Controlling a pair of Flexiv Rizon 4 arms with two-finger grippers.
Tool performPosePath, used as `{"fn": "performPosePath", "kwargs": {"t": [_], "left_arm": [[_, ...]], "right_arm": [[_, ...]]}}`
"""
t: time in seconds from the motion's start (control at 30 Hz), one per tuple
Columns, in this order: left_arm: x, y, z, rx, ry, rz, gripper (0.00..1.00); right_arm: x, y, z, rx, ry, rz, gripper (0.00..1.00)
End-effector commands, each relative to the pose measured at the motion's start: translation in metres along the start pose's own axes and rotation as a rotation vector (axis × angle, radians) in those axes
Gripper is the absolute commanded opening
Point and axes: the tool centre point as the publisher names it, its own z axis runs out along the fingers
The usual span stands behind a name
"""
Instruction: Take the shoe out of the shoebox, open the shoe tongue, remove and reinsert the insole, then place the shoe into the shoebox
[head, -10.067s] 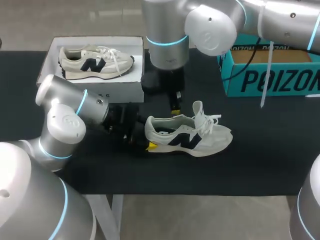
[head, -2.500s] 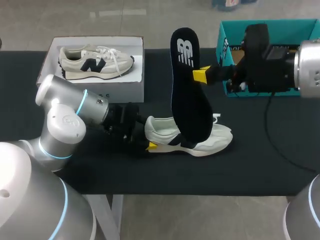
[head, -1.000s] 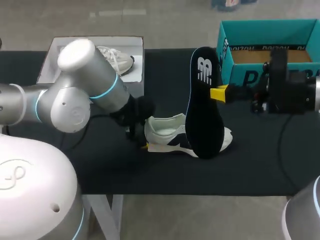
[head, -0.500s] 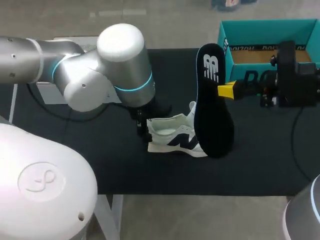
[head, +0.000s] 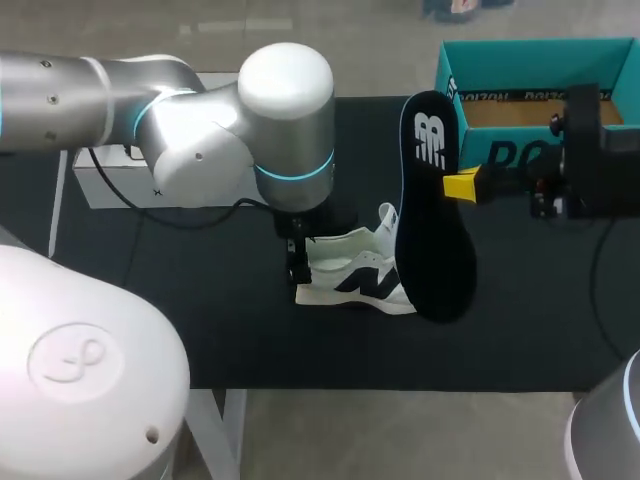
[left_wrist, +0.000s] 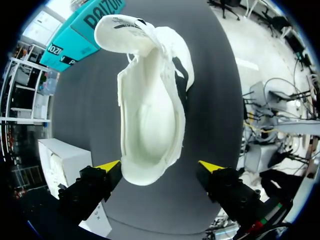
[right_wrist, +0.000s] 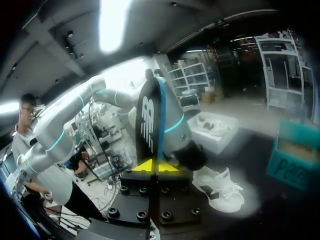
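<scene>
— On the table (head: 200, 330), seen from overhead, where does everything sit?
— The shoe (head: 350, 280) sits near the middle, out of its box; the right gripper (head: 462, 186) holds the dark insole (head: 432, 210) upright in the air, its lower end by the shoe's toe as this view has it; the left gripper (head: 295, 262) hangs over the heel; the teal shoebox (head: 520, 50) stands at the far right.
— And from the left wrist?
— The shoe (left_wrist: 150, 115) gapes, its tongue folded forward, the inside pale with no insole in it; the left gripper's fingers (left_wrist: 107, 167) are spread wide, one on either side of the heel; I cannot see both touching, so it holds nothing.
— From the right wrist?
— The right gripper (right_wrist: 156, 166) is pinched tight on the insole's (right_wrist: 150, 127) edge; the shoe lies below and ahead; the shoebox (right_wrist: 295, 155) is off to one side.
— So which step?
— I'd judge the insole is out and reinsertion is due; the next move calls for tipping it toe-first into the opening; the left gripper likely needs to close on the heel to steady the shoe; boxing comes last.
</scene>
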Motion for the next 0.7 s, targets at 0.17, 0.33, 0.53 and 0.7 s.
{"fn": "performPosePath", "kwargs": {"t": [0.17,0.33,0.53,0.7], "left_arm": [[0.001,0.002,-0.007,0.002,-0.016,-0.001,1.00],[-0.002,-0.002,-0.011,0.003,-0.030,0.009,1.00],[-0.020,-0.015,-0.019,0.019,-0.059,0.022,1.00],[-0.040,-0.033,-0.018,0.041,-0.084,0.009,1.00]], "right_arm": [[0.002,-0.001,0.000,-0.003,-0.008,0.002,0.00],[0.003,-0.003,0.002,-0.003,-0.005,0.005,0.00],[0.004,-0.008,0.005,0.003,0.003,0.015,0.00],[0.005,-0.011,0.007,0.017,0.017,0.024,0.00]]}}
